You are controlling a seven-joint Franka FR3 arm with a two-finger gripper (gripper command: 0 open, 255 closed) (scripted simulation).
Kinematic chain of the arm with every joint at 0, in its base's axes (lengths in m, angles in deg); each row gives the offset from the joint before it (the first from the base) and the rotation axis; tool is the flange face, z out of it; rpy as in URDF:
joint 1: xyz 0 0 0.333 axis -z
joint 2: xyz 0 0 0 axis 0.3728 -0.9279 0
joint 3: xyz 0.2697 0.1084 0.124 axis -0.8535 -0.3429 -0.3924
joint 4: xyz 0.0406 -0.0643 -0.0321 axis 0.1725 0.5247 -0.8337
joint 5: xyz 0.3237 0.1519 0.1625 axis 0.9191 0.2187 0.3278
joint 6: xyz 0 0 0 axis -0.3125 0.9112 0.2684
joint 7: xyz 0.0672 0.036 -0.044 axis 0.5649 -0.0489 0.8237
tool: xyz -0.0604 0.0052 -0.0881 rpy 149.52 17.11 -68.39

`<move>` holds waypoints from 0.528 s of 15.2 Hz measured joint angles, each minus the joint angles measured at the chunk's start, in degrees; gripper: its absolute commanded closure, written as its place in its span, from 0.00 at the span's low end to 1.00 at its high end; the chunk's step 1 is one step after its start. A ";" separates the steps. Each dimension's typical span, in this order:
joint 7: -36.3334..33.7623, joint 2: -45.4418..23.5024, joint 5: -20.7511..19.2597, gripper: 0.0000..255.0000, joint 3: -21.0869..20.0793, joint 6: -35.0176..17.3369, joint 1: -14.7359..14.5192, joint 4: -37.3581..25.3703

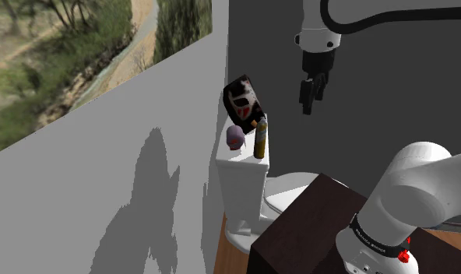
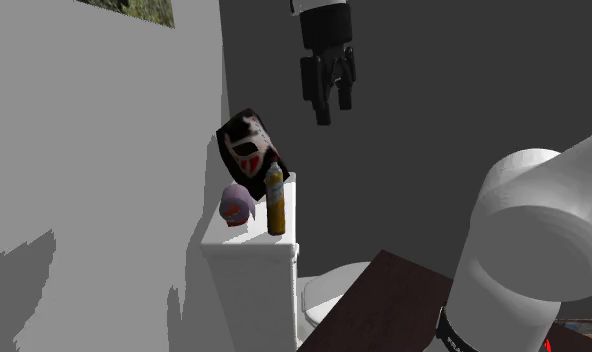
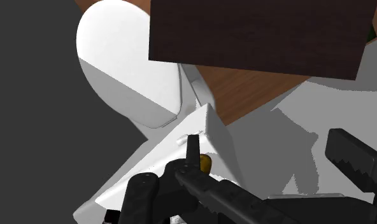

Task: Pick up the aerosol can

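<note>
The aerosol can (image 1: 260, 138) (image 2: 275, 202) is a slim yellow cylinder. It stands upright on the lid of a white toilet tank (image 1: 241, 173) (image 2: 249, 255). My black gripper (image 1: 306, 107) (image 2: 329, 112) hangs open in the air, well above the can and toward the shoulder view's right. In the wrist view the gripper (image 3: 263, 156) has its fingers apart with nothing between them. The can's yellow top (image 3: 205, 164) peeks out beside one finger, far below.
A purple rounded object (image 1: 235, 138) (image 2: 237, 205) sits beside the can. A black, red and white item (image 1: 243, 97) (image 2: 249, 145) leans on the wall behind both. The white toilet bowl (image 3: 117, 70) and my dark brown stand (image 1: 314, 226) (image 3: 257, 38) lie below.
</note>
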 measured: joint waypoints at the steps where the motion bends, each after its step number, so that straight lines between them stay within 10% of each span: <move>1: 0.00 0.00 0.00 0.00 0.00 0.00 0.00 0.00; 8: 2.24 -10.03 -0.63 0.00 3.51 -10.63 1.06 -0.55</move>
